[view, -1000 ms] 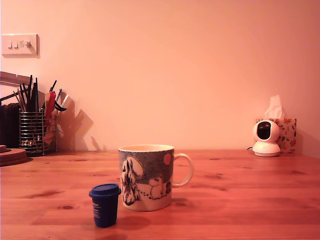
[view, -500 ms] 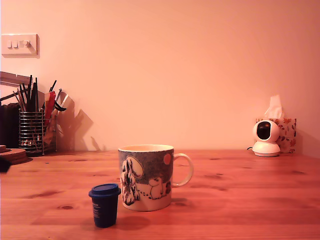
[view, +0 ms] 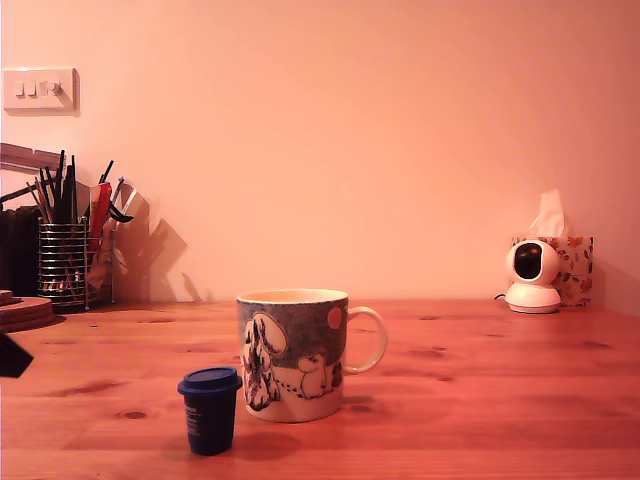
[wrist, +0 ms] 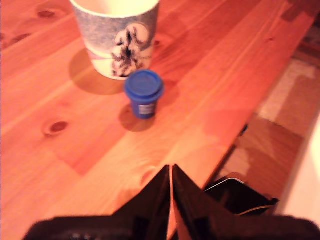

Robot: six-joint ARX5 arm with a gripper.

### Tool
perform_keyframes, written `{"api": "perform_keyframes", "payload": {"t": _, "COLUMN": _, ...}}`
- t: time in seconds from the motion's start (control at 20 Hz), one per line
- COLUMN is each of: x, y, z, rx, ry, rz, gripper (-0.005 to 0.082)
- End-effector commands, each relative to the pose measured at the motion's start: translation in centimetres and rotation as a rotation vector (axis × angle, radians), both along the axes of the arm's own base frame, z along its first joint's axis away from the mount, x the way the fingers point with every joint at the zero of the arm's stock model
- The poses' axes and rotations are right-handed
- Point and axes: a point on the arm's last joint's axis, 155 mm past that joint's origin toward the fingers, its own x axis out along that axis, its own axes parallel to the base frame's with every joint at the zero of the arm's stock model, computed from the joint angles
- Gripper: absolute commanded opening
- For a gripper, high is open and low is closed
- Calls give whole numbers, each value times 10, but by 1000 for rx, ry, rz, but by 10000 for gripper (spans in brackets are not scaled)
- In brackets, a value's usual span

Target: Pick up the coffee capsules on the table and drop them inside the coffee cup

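- The pincer [wrist: 170, 172] has its two black fingers [wrist: 156, 195] pressed together, with only a thin line between the tips; it is closed and grips nothing.
- It hangs over the wooden table [wrist: 60, 165], close to the table's edge, with the floor showing just beyond that edge.
- In the exterior view only a dark corner of the pincer [view: 12, 356] shows, at that view's left edge, so its state cannot be read there.
- The capsule [wrist: 144, 99] stands upright on the table ahead of the tips, well apart from them, its flat blue lid facing up and a pale label on its side.
- The mug [wrist: 117, 37] stands just beyond the capsule, farther from the pincer; the two are very close, and whether they touch I cannot tell.
- In the exterior view the capsule [view: 210, 409] sits in front of the mug [view: 293, 352], toward that view's left, and the mug's handle points to that view's right.
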Motion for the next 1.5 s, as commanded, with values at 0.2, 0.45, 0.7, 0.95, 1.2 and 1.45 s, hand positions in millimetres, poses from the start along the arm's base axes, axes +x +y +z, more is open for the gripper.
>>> {"api": "perform_keyframes", "payload": {"t": 0.2, "x": 10, "y": 4, "z": 3, "rx": 19, "ry": -39, "rz": 38, "gripper": -10}}
{"api": "perform_keyframes", "payload": {"t": 0.45, "x": 27, "y": 4, "z": 19, "rx": -13, "ry": -116, "rz": 89, "gripper": 334}}
{"api": "perform_keyframes", "payload": {"t": 0.7, "x": 35, "y": 9, "z": 21, "rx": -33, "ry": -98, "rz": 169, "gripper": 534}}
{"api": "perform_keyframes", "payload": {"t": 0.95, "x": 36, "y": 9, "z": 21, "rx": -31, "ry": -100, "rz": 170, "gripper": 534}}
{"api": "perform_keyframes", "payload": {"t": 1.2, "x": 36, "y": 10, "z": 20, "rx": -28, "ry": -99, "rz": 171, "gripper": 533}}
{"api": "perform_keyframes", "payload": {"t": 1.45, "x": 33, "y": 7, "z": 9, "rx": -6, "ry": -57, "rz": 155, "gripper": 533}}
